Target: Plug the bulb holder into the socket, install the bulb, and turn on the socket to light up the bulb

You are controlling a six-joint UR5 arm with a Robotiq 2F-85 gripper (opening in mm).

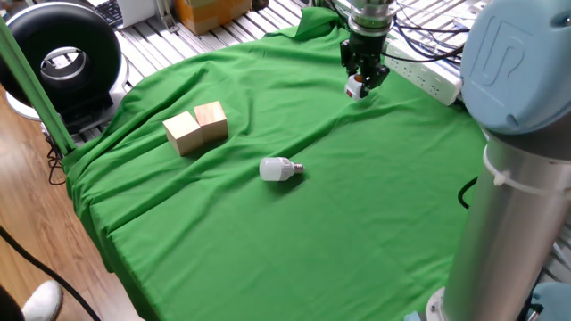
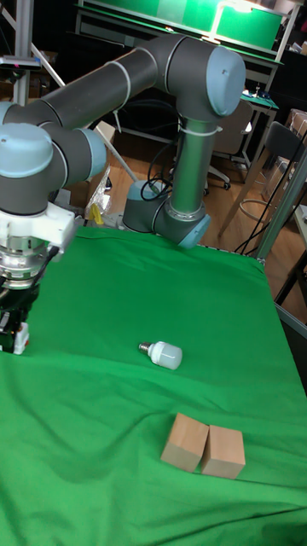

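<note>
The bulb holder [image 1: 356, 86], a small white cube-like plug adapter with a spot of red-orange showing, is pinched between the fingers of the black two-finger gripper [image 1: 359, 83], which hangs just above the green cloth [image 1: 268, 232] near the long white rectangular socket [image 1: 430, 77] at the table's far edge; whether the holder touches the cloth is hard to tell from here. The small white bulb [image 1: 279, 168] with a frosted dome and silver screw base lies on its side mid-cloth, well apart from the gripper. Two pale wooden blocks [image 1: 196, 127] sit touching each other, beside the bulb.
</note>
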